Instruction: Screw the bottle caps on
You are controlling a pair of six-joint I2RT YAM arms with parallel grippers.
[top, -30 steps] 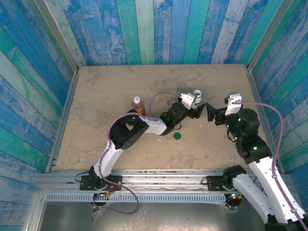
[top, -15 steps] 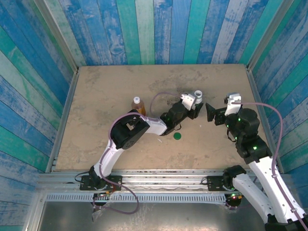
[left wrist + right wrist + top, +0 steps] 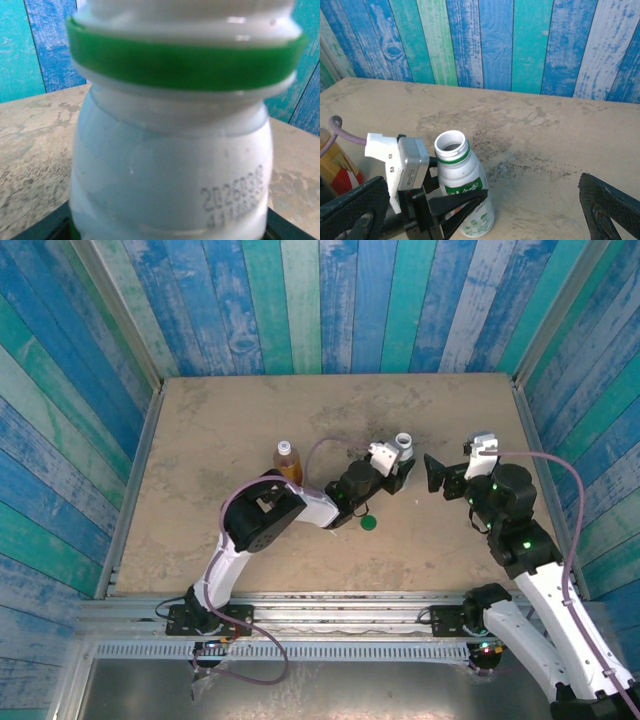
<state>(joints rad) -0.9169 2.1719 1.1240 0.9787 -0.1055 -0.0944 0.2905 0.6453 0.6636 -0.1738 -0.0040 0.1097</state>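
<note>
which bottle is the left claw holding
The white bottle with the green neck ring and uncapped mouth; the left claw clasps its body. The amber bottle stands apart, untouched.

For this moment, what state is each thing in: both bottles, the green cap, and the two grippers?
white bottle: upright, mouth open, no cap, gripped at its body.
amber bottle: upright on the table, free; white cap on.
green cap: flat on the table, loose, apart from both bottles.
left gripper: fingers shut on the white bottle.
right gripper: open, empty, facing the white bottle.
</note>
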